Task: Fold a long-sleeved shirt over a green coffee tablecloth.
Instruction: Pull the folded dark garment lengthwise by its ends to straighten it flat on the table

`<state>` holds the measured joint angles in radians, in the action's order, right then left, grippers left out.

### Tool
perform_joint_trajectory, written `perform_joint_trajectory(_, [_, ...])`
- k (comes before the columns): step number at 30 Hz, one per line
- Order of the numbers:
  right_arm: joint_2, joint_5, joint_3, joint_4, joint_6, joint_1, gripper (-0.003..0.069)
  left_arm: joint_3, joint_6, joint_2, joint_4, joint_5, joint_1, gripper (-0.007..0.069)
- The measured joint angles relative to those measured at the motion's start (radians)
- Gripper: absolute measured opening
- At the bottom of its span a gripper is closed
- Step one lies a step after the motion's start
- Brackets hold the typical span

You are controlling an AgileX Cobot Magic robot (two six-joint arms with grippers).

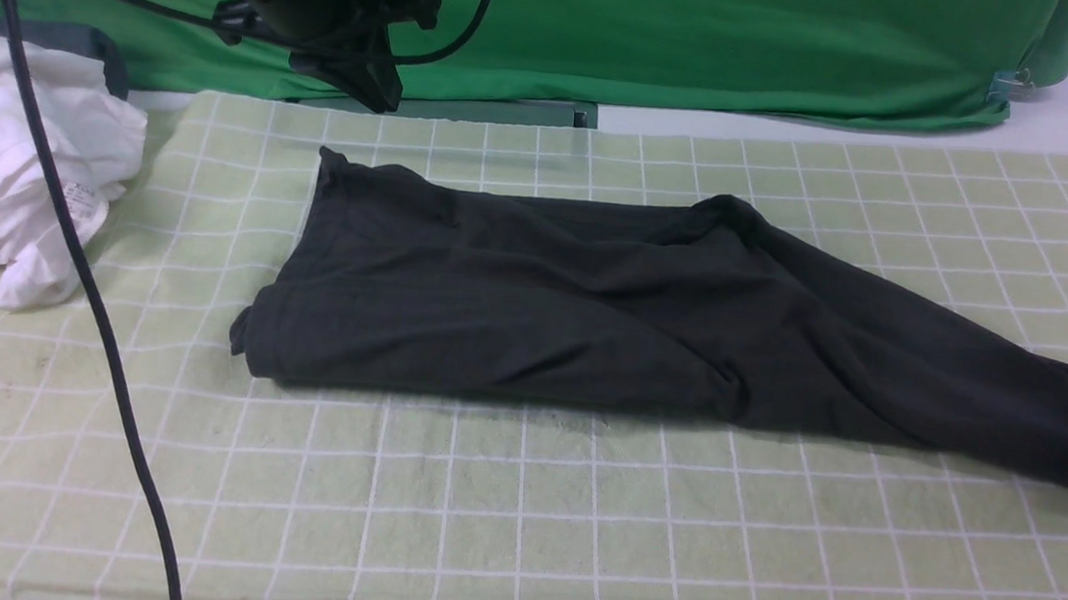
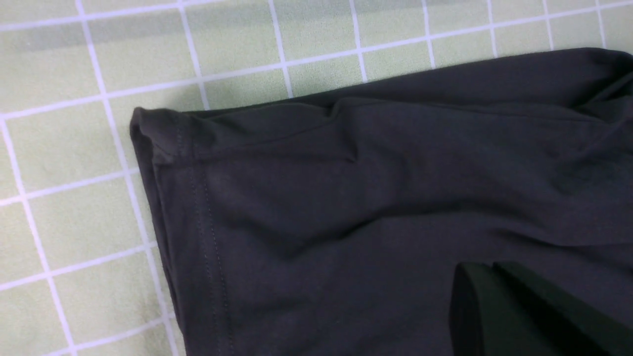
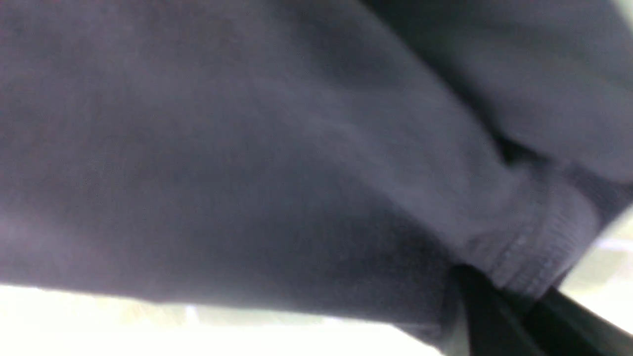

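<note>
Over the green coffee tablecloth [image 1: 514,530] the long-sleeved shirt [image 1: 513,318] lies left-to-right; sleeve [image 1: 924,373] trails toward right fingers [image 3: 494,321], which look clamped on the cuff [image 3: 539,242] (blurry tho); left fingers [image 2: 494,316] together, farther off.

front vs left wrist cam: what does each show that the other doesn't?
Front only: the white garment at the left, the bright green sheet behind, and one long sleeve trailing to the right edge. Left wrist only: the stitched hem at one corner, close up. Both: the black shirt lying on the gridded tablecloth, with the left gripper shut above it.
</note>
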<state>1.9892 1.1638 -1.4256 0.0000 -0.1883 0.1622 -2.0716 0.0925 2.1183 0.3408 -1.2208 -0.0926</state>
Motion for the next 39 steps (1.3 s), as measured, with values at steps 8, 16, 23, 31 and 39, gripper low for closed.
perform_joint_trajectory(8, [-0.025,0.030,-0.127,-0.025,-0.004,0.085,0.0042,0.000,0.013,0.000,0.000,-0.002,0.000,0.0012])
perform_joint_trajectory(16, [0.029,-0.016,-0.102,-0.047,-0.005,0.128,0.0195,0.000,0.018,0.000,0.000,-0.003,0.000,0.0012])
perform_joint_trajectory(23, [0.050,0.034,-0.181,-0.123,0.086,0.129,0.0540,0.000,0.018,0.000,0.000,-0.003,0.000,0.0012])
perform_joint_trajectory(31, [-0.026,0.043,-0.316,-0.012,0.077,0.125,0.0362,0.000,0.018,0.000,0.000,-0.003,0.000,0.0012])
perform_joint_trajectory(39, [-0.020,0.053,-0.253,0.086,-0.005,0.072,0.0023,0.000,0.018,0.012,-0.001,-0.003,0.000,0.0012])
